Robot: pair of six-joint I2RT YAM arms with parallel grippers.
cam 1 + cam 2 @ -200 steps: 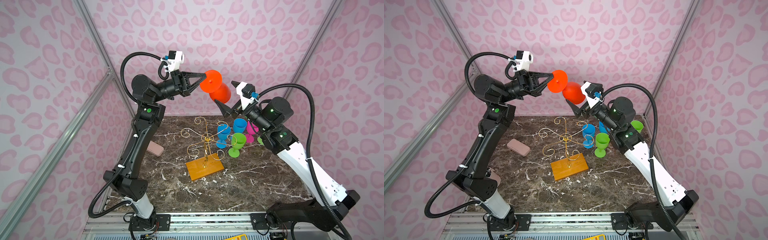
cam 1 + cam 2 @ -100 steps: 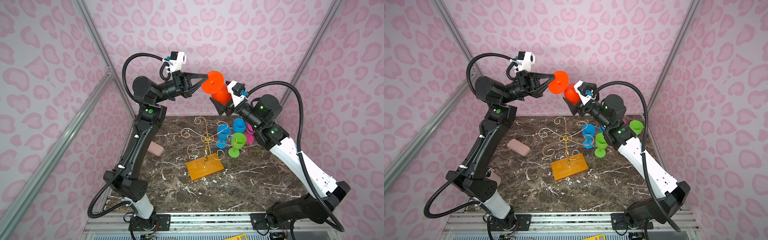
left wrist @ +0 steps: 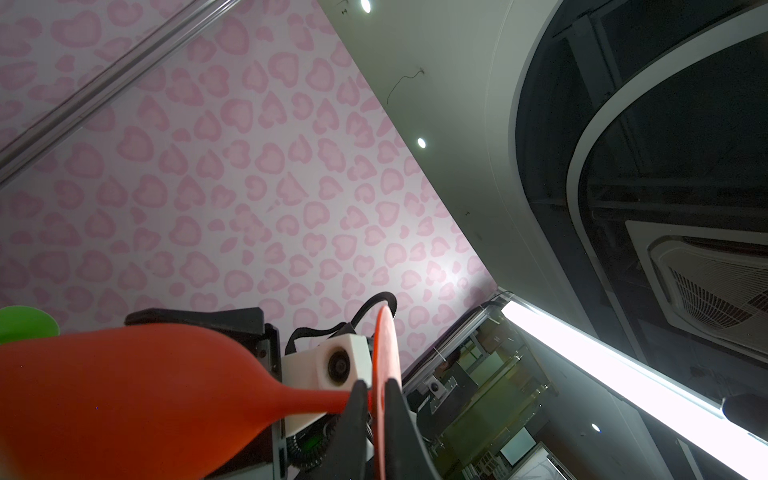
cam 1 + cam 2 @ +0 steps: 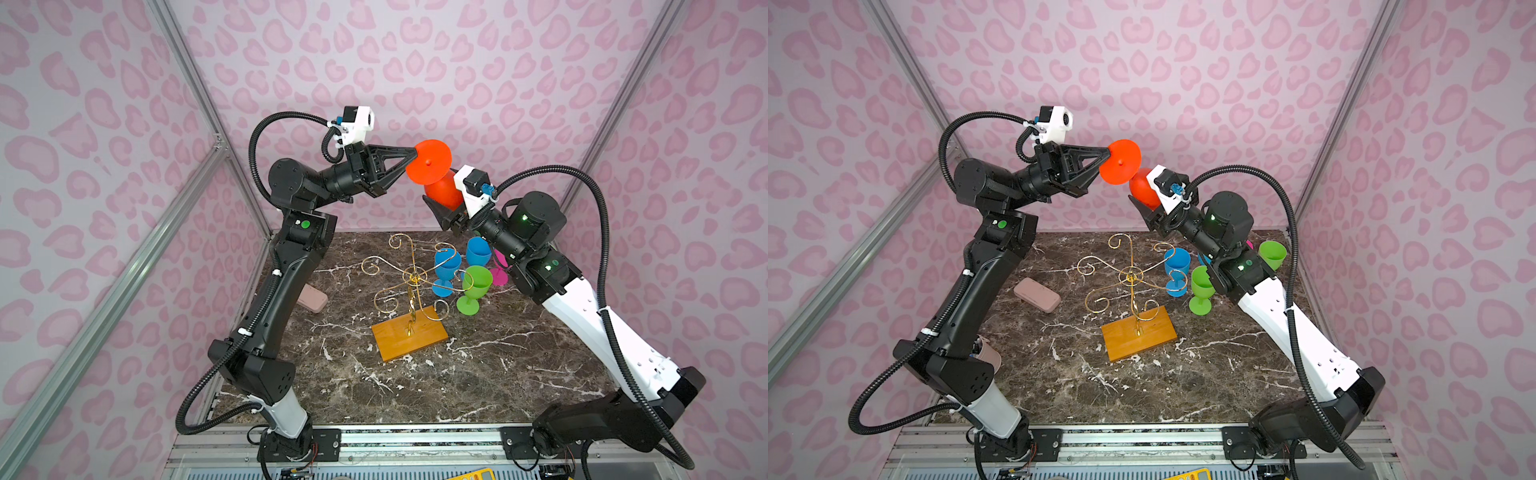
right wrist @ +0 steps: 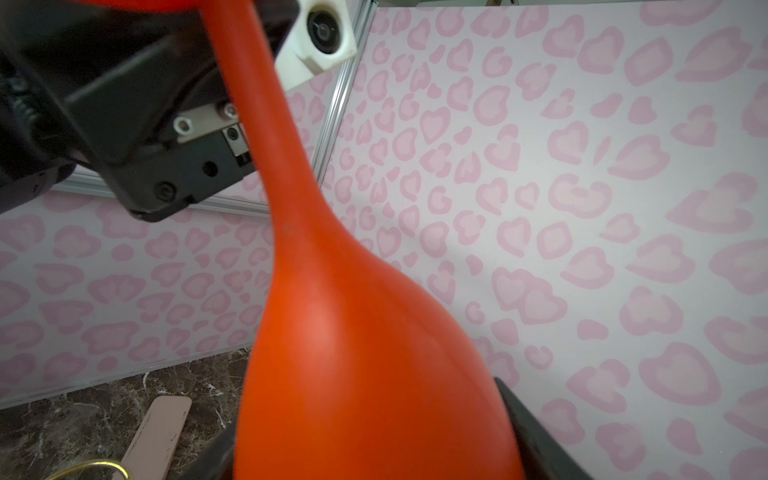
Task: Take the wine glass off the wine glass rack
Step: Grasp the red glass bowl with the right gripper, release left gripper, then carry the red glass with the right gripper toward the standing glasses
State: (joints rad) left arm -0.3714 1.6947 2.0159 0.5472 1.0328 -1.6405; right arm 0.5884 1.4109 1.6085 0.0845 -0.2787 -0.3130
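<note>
Wine glass (image 4: 430,160) aloft, left fingers (image 4: 408,153) (at foot)

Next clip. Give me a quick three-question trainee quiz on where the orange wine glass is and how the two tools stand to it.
1. True or false: the orange wine glass hangs from the wine glass rack.
2. Which part of the glass lies between the fingers of the left tool? A) the bowl B) the rim of the foot C) the middle of the stem
3. Which tool has the bowl between its fingers?

Key
1. False: the glass is up in the air between both tools, above the rack.
2. B
3. The right tool.
</note>
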